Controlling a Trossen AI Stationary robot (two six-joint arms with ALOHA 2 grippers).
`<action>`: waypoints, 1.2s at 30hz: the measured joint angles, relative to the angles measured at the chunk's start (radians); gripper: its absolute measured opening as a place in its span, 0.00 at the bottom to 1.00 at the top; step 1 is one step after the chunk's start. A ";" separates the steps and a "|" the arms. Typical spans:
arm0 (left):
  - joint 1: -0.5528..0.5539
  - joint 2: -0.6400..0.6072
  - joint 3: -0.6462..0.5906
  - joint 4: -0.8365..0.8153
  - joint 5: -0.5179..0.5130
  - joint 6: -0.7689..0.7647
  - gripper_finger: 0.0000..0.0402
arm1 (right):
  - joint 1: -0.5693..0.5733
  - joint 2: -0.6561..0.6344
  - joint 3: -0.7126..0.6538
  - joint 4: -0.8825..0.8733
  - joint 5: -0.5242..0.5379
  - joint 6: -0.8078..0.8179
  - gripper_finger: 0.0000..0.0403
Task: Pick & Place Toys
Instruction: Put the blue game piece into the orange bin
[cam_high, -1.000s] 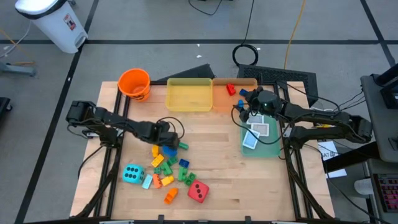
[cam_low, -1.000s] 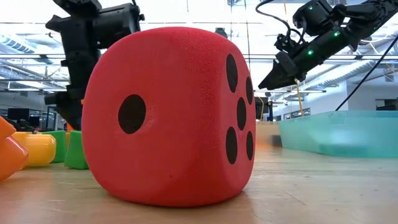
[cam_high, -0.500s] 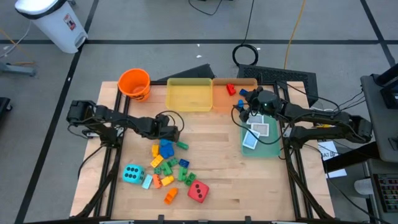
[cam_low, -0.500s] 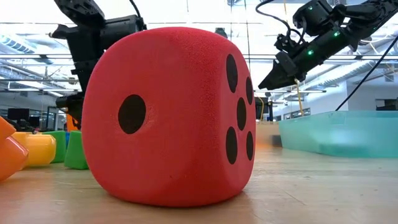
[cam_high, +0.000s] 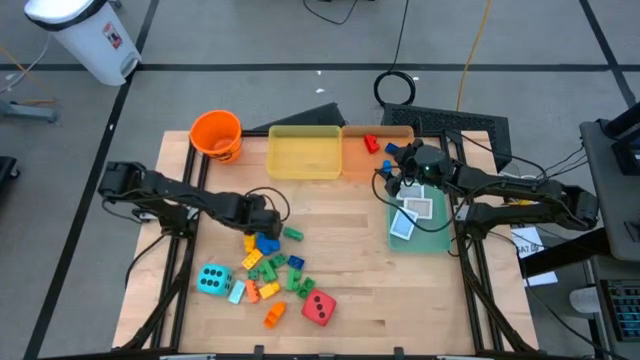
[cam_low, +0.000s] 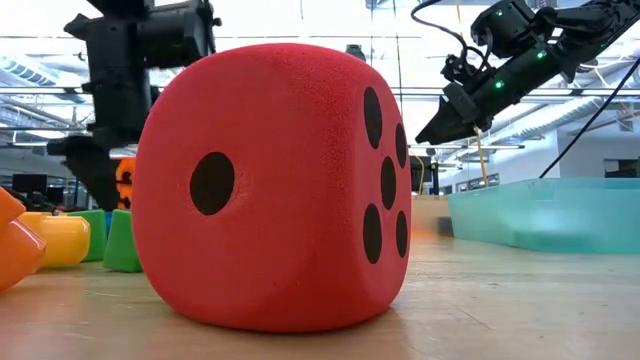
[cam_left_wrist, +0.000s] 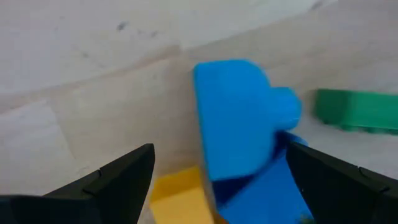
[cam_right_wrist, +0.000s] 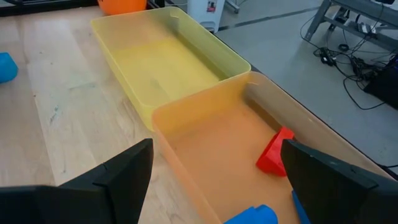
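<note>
Several small bricks lie in a loose pile on the wooden table, with a cyan die to their left and a red die at their near side. My left gripper is open above the pile's far end. In the left wrist view its fingers stand on either side of a blue brick without touching it. My right gripper is open and empty over the near end of the orange tray. White cards lie in the green tray.
A yellow tray and an orange bucket stand at the far edge. A red brick and a blue brick lie in the orange tray. A green brick lies beside the pile's blue one. The red die fills the low view.
My left gripper has shifted a little over the far end of the brick pile, ending slightly nearer the table's left edge. The bricks and dice have stayed where they were.
</note>
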 joint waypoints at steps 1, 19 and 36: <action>-0.005 0.011 0.001 0.006 -0.009 0.001 0.92 | 0.000 0.000 0.000 0.001 0.000 0.000 0.79; 0.068 0.113 -0.004 0.179 -0.114 0.177 0.92 | 0.000 0.000 0.000 0.001 0.000 0.002 0.79; 0.080 0.114 -0.003 0.119 -0.043 0.244 0.92 | 0.000 0.000 0.000 0.001 0.000 0.003 0.79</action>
